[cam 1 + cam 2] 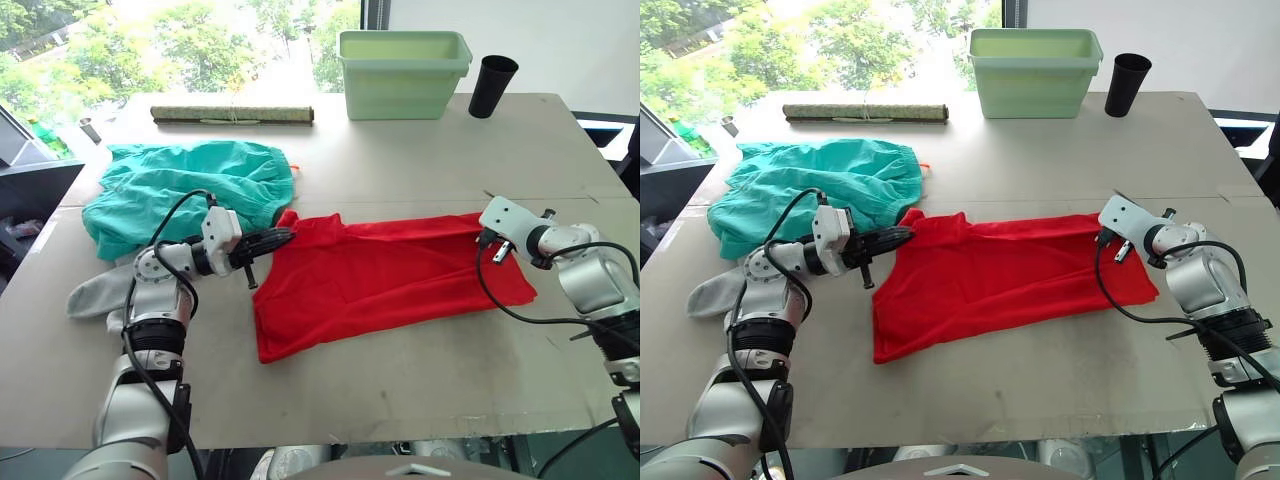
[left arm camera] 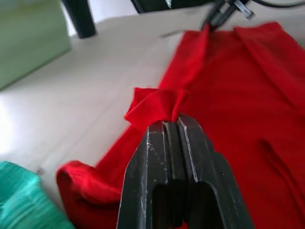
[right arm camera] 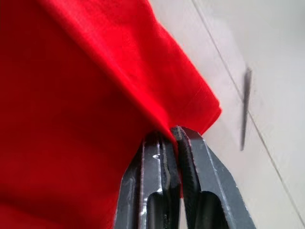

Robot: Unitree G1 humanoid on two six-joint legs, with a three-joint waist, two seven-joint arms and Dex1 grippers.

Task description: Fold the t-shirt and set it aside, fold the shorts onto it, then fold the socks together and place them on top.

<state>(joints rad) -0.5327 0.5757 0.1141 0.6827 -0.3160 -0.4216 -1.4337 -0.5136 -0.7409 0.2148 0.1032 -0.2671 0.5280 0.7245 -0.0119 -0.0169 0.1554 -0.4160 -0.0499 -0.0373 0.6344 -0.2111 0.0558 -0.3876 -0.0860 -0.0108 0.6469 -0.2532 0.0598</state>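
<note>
My left gripper and right gripper each pinch closed on an edge of the wrinkled red t-shirt, spread mid-table beside the teal shorts.

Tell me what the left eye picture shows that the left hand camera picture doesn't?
The left eye view takes in the socks, the rolled mat and the full spread of the t-shirt, with the right gripper pinching its far edge. The left wrist view shows up close how the left gripper clamps a bunched fold of red cloth. Both show the teal shorts, green bin and black cup.
</note>
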